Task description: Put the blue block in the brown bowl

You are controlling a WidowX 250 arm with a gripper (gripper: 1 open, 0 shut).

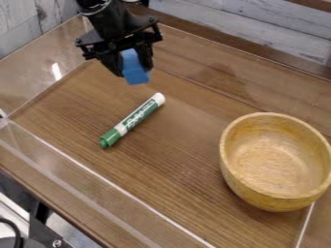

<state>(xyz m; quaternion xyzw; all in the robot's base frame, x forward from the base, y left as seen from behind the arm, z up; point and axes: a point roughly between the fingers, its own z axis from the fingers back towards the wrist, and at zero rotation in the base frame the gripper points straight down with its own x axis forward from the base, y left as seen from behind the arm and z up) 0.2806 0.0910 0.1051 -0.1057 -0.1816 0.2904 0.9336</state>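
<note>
Gripper [131, 60] closed on the blue block [135, 70], which hangs from it with its long axis roughly upright in the view, toward the desk's [195, 126] far left part, beyond the green-and-white marker [132, 121]; clearance above the surface cannot be told. Brown bowl [276, 161] sits near the desk's right edge, to the right of the gripper and nearer the camera, so the carry presumably runs diagonally that way. Arm reaches in from the far left, fingers pointing down.

The round, thick-rimmed tan bowl [276, 160] looks like smooth wood with a soft sheen; the broad brown tabletop [181, 174] shows wood grain under a glossy finish, and the small rectangular blue block [135, 72] appears plain and matt.
</note>
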